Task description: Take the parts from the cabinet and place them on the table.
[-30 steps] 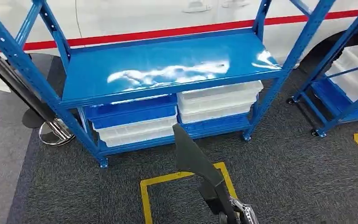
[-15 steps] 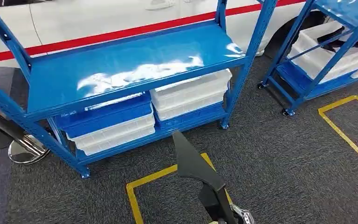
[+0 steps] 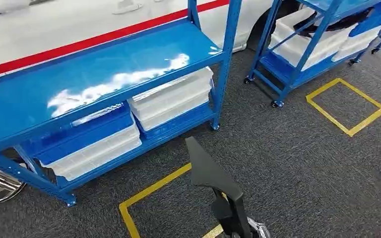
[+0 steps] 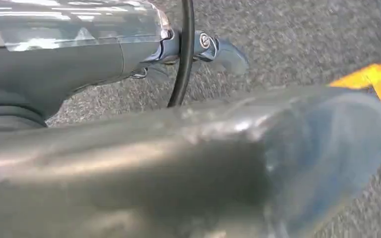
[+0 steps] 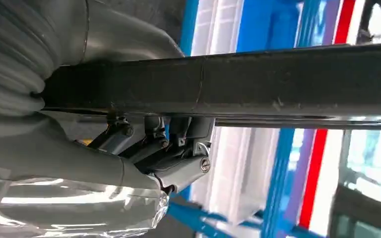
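1. Right now, in the head view, the black angular part (image 3: 211, 173) stands up from the bottom centre of the frame, its pointed end highest, over the dark grey carpet (image 3: 302, 173).
2. Gripping it from below at the bottom edge is the right hand (image 3: 252, 231); just a bit of silver shows there.
3. Over to the right wrist view: the same part (image 5: 278, 79) runs across the frame as a long dark bar, and the right hand (image 5: 104, 148) is clamped on it, thick thumb on one side, darker fingers (image 5: 171, 144) on the other.
4. Left wrist view: the left hand (image 4: 79, 54) comes in from the left edge over the carpet. A big blurred dark shape fills the foreground, and I cannot tell whether this hand holds anything.
5. Upper left of the head view: a blue shelf rack (image 3: 94, 74), its top shelf bare and glossy.
6. Below that shelf sit stacked white bins (image 3: 171, 99) and, to their left, a blue bin (image 3: 79, 134) on more white ones.
7. Upper right: a second blue rack (image 3: 283, 69) on castors, carrying white bins (image 3: 302, 42).
8. On the floor, a yellow taped square (image 3: 347, 106) lies at the right, and another yellow outline (image 3: 149, 191) lies just behind the part.
9. Behind the racks is a white car body with a red stripe (image 3: 79, 44).
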Controlling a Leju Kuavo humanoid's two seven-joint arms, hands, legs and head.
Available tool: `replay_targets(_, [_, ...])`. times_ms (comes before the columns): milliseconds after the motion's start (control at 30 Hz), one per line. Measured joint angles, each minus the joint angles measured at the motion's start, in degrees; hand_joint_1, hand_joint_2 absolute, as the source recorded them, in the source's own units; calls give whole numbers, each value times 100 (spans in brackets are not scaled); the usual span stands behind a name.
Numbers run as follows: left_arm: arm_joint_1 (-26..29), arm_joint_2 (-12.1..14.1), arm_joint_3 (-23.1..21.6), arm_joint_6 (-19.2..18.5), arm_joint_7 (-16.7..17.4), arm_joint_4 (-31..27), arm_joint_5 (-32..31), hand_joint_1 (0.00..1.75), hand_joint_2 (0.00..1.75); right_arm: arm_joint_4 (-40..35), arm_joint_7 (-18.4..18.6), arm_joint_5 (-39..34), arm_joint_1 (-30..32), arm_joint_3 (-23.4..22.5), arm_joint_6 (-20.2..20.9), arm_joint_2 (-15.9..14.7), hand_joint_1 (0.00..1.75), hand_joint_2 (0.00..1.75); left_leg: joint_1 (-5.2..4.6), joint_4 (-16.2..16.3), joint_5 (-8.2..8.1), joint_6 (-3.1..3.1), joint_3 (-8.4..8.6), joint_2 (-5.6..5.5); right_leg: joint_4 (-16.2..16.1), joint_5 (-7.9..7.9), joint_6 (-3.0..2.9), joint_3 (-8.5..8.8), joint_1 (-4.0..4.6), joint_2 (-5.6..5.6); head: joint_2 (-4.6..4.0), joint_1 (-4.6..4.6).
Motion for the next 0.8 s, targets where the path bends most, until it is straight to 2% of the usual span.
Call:
replay_targets(33, [-7,0,0,-9,0,0,-7,0,0,0,-7,-6,-2,0,17,-2,175,175,8,159,-129,-15,-38,-327,-4,6,-21,1,20,48,0,0])
replay_targets(67, [-6,0,0,-22,0,0,-7,0,0,7,-7,-11,-12,-2,22,-20,175,175,11,520,-372,-7,-197,-504,-3,14,-72,-13,28,110,0,0])
replay_targets(100, [7,0,0,-24,2,0,-18,0,0,20,-7,-13,-23,-2,26,-33,175,175,8,1003,-616,2,-421,-580,-2,10,-96,-19,47,173,0,0])
replay_targets(133, [17,0,0,-22,7,0,-22,0,0,26,-13,-13,-26,-2,46,-33,175,175,0,1456,-798,5,-641,-607,0,8,-107,-23,67,246,0,0])
replay_targets(167, [32,0,0,-24,20,0,-28,0,0,42,-15,-13,-26,-2,55,-33,175,175,-3,1777,-853,13,-808,-612,6,8,-108,-22,87,333,0,0])
replay_targets(200, [43,0,0,-24,33,0,-44,0,0,52,-15,-13,-25,-2,66,-33,175,175,-4,1812,-773,28,-849,-616,15,6,-110,-19,98,414,0,2])
replay_targets(233, [46,0,0,-22,46,0,-55,0,0,63,-17,-11,-23,-2,83,-33,175,175,-6,1580,-554,49,-772,-621,31,1,-114,-15,103,504,0,0])
replay_targets(267, [42,0,0,-24,48,0,-55,0,0,70,-17,-11,-24,-2,92,-33,175,175,-7,1130,-252,73,-593,-649,51,-8,-107,-9,104,597,0,0])
replay_targets(300, [37,0,0,-22,48,0,-57,0,0,72,-24,-9,-25,-2,94,-33,175,175,-6,649,27,99,-397,-757,80,-23,-91,-10,102,671,0,0])
replay_targets(333, [44,0,0,-22,50,0,-57,0,0,72,-28,-7,-26,-2,98,-33,175,175,-5,291,131,140,-275,-1047,114,-39,-69,-40,82,736,0,2])
replay_targets(367, [42,2,0,-22,63,0,-57,0,0,81,-31,-7,-46,-2,98,-33,175,175,16,152,68,137,-233,-1137,192,-65,-28,-86,134,800,0,2])
replay_targets(400, [28,2,0,-22,63,0,-63,0,0,87,-31,-7,-38,-2,98,-33,175,175,-14,196,60,135,-251,-1075,180,-46,8,-120,93,861,0,0])
replay_targets(467, [19,4,0,-20,66,0,-66,0,0,94,-35,-13,-18,-2,111,-33,175,175,-62,177,68,207,-211,-967,131,-14,108,-145,51,974,0,2])
replay_targets(500, [17,2,4,-20,66,0,-68,0,0,96,-37,-20,-10,-2,116,-28,175,175,-2,87,122,265,-195,-889,163,-16,122,-136,51,948,0,0])
replay_targets(533, [13,0,4,-15,66,0,-74,0,0,98,-46,-22,0,-2,118,0,175,175,-7,46,141,289,-166,-807,270,-88,133,-181,68,598,0,4])
replay_targets(567, [17,-2,4,-16,64,0,-81,0,0,103,-46,-37,-16,-7,118,2,175,175,-10,37,153,316,-156,-748,532,-265,148,-316,74,399,0,2])
replay_targets(633, [33,-2,7,-22,66,0,-81,0,0,111,-48,-57,-46,-7,120,13,175,175,-38,40,142,330,-159,-593,1375,-666,186,-753,53,261,0,2])
replay_targets(667, [37,-2,7,-22,66,0,-83,0,0,120,-48,-63,-39,-9,120,22,175,175,-46,43,130,331,-159,-502,1717,-755,200,-941,38,241,0,2])
replay_targets(700, [39,-2,7,-22,63,0,-85,0,0,129,-48,-72,-29,-11,114,24,175,175,-50,46,117,331,-155,-433,1785,-711,204,-992,35,228,0,2])
replay_targets(733, [38,-2,7,-22,63,0,-96,0,0,138,-46,-76,-14,-15,103,24,175,175,-50,47,101,321,-142,-356,1592,-525,203,-908,35,211,0,2])
replay_targets(767, [33,0,9,-22,63,0,-114,0,0,142,-46,-74,-8,-31,83,24,175,175,-50,46,84,309,-120,-288,1213,-291,191,-714,37,180,0,2])
replay_targets(800, [26,-2,9,-22,66,0,-129,0,0,142,-50,-70,-8,-44,68,24,175,175,-51,45,64,296,-91,-226,715,-50,167,-447,44,104,0,2])
